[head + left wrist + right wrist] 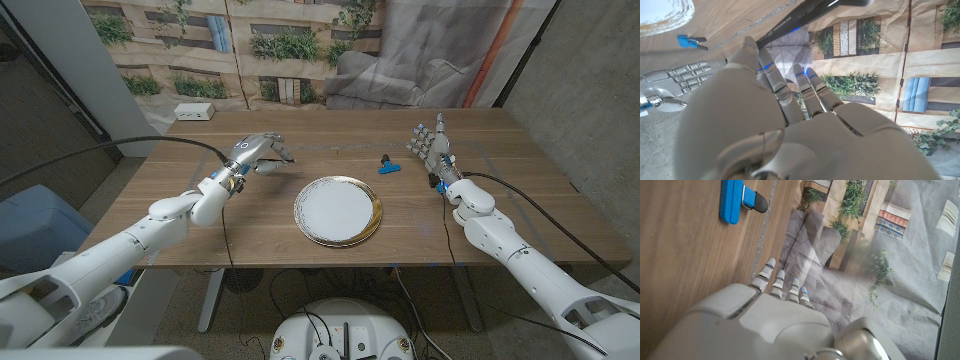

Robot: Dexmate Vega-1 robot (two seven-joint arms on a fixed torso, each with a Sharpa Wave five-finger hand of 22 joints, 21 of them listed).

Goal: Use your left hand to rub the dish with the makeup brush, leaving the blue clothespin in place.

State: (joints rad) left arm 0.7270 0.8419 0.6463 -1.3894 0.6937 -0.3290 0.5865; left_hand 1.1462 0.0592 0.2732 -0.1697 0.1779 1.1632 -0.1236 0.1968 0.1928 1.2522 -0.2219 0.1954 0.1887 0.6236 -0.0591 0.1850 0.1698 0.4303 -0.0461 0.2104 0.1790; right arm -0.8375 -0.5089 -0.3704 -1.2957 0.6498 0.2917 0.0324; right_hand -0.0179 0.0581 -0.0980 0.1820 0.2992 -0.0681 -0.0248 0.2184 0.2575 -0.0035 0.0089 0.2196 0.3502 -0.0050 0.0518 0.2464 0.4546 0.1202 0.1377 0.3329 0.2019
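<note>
A white dish [338,211] with a gold rim lies at the middle of the wooden table, and its edge also shows in the left wrist view [662,11]. The blue clothespin [387,167] [688,41] [734,200] lies just behind the dish on its right side. My left hand [256,153] [770,115] hovers above the table behind and to the left of the dish, pinching the black handle of the makeup brush [805,16]. The brush head is hidden. My right hand [431,150] [675,80] [765,320] stands to the right of the clothespin with its fingers apart, holding nothing.
A white power strip [195,112] sits at the table's back left corner. Black cables [150,142] trail along both arms. A printed backdrop [250,40] hangs behind the table, and a blue bin [30,225] stands on the floor at the left.
</note>
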